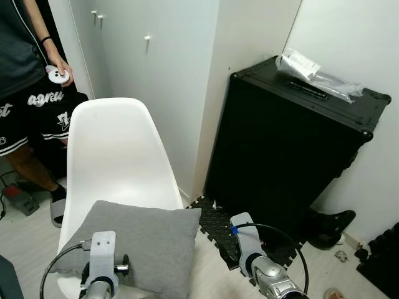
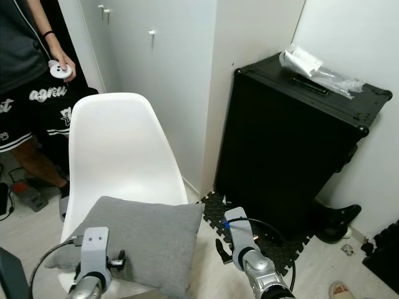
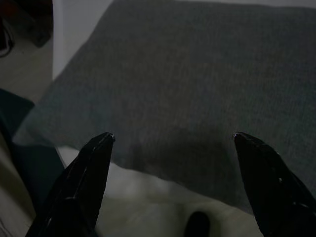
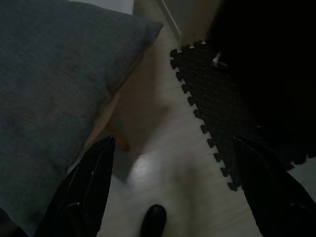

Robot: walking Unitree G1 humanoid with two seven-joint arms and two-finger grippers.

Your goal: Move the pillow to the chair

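Scene: A white shell chair [image 1: 118,156] stands before white cupboard doors [image 1: 156,68], with a black flight case [image 1: 293,137] against the wall to its right.
Pillow: The grey pillow [image 1: 140,243] lies flat on the near part of the chair's seat, its right corner hanging just past the seat edge over the pale floor [image 4: 168,163].
Left gripper: The left gripper [image 3: 173,148] hovers at the pillow's near edge with its two black fingers spread wide and nothing between them; the wrist view shows grey fabric across the gap.
Right gripper: The right gripper [image 4: 173,148] hangs to the right of the chair, above bare floor and the edge of a black foam mat [image 4: 217,108], fingers likewise wide apart and empty.
Bystander: A person in black shorts stands at far left behind the chair, one hand [image 1: 59,73] holding a small white controller.
On the case: A clear plastic bag [image 1: 318,76] rests on the lid.
Step in hand: Judging by how things lie, the pillow is already on the chair and both claws are free of it, so the placing looks done or all but done.
Next move: Likely only to draw both arms clear without snagging the fabric, or to nudge the pillow farther back so the overhanging corner sits fully on the seat.
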